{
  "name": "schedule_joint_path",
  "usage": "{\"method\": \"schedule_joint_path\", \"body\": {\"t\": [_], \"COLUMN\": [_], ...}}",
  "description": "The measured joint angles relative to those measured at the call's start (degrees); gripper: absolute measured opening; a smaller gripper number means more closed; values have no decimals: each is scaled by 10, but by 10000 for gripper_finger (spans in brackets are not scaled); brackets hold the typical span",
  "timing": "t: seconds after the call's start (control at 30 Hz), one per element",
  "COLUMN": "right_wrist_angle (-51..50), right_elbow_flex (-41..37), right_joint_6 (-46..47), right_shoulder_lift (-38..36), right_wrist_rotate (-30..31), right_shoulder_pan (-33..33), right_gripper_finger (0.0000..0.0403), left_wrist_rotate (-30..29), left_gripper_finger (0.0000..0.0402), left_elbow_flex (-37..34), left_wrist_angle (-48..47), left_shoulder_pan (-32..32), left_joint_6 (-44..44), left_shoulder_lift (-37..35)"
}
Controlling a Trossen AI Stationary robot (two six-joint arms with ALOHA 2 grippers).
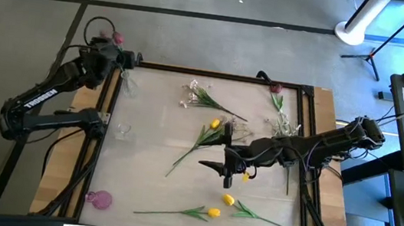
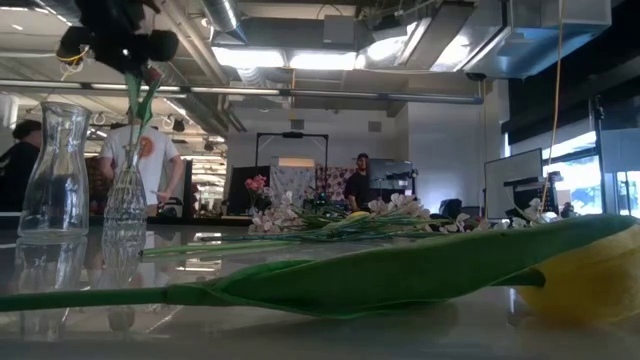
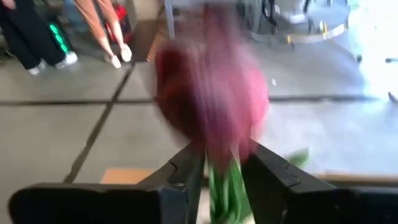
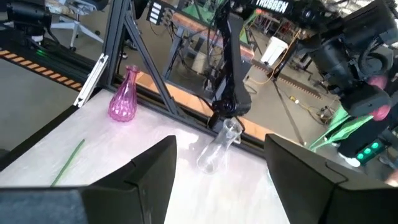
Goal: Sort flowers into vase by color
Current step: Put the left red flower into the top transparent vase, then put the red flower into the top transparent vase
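L pincer point(image 3: 221, 171) over narrow clear vase point(image 1: 128, 83) at tabletop's far-left corner, red tulip point(image 3: 211, 102) betw fingers, can't tell if you're gripping or letting go | R pincer point(image 1: 227, 170) released mid-tabletop, empty | left: yellow tulips point(image 1: 214, 212), white sprays point(image 1: 193, 93), red tulip far edge point(image 1: 275, 87).

Blurred red tulip point(image 3: 211, 106) between left pincer point(image 3: 222, 165) fingers, stem showing below.
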Motion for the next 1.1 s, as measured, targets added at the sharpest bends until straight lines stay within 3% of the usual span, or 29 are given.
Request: {"method": "schedule_joint_path", "body": {"t": [0.27,0.43,0.7,0.9,1.1], "right_wrist_angle": [-18,-27,-95,-252,-460], "right_elbow_flex": [0,0,0,0,0], "right_joint_6": [6,6,30,131,255], "right_shoulder_lift": [0,0,0,0,0], "right_wrist_rotate": [54,57,57,55,86], "right_shoulder_pan": [0,0,-10,-61,-118], "right_gripper_finger": [241,241,241,241,241], "left_wrist_rotate": [55,111,336,443,459], "left_gripper_finger": [132,133,133,132,132], "left_elbow_flex": [1,47,113,113,110], "left_wrist_angle": [-70,-146,-263,-292,-241], "left_shoulder_pan": [0,0,-3,-45,-138], "left_joint_6": [-13,-22,-32,-18,-21], "left_shoulder_lift": [10,11,9,6,-12]}}
